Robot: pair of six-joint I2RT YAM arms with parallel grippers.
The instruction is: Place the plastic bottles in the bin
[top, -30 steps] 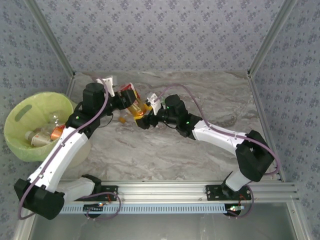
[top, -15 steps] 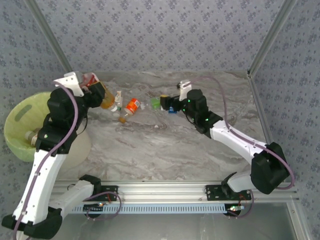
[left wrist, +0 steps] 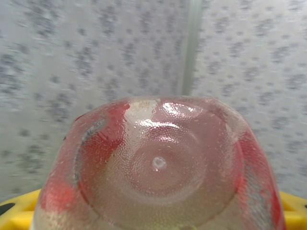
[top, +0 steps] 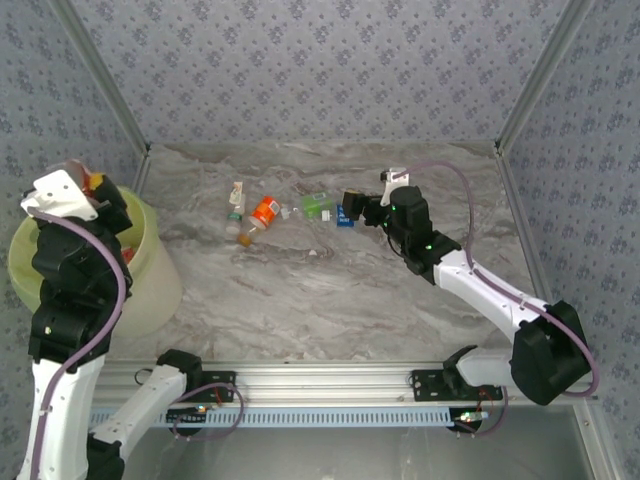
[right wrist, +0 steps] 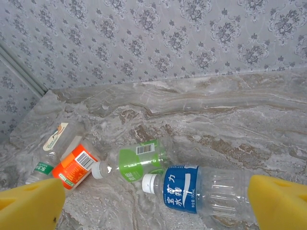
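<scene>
Left gripper [top: 88,183]: clamped on red-label bottle [left wrist: 158,163]; high, apparently over bin [top: 152,282].
Right gripper [right wrist: 156,203]: spread wide, either side of blue-label bottle [right wrist: 184,188].
Lying alongside on table [top: 330,290]: green-label bottle [right wrist: 136,160], orange-label bottle [right wrist: 74,165], white-label bottle [right wrist: 53,139].

"宝矿力" in white on blue-labelled bottle [right wrist: 181,188]

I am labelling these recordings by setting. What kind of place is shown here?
Probably a robot test booth, not a home: a marble-patterned table closed in by wallpapered panels on metal posts, with the left arm and right arm bolted to an aluminium rail.
</scene>
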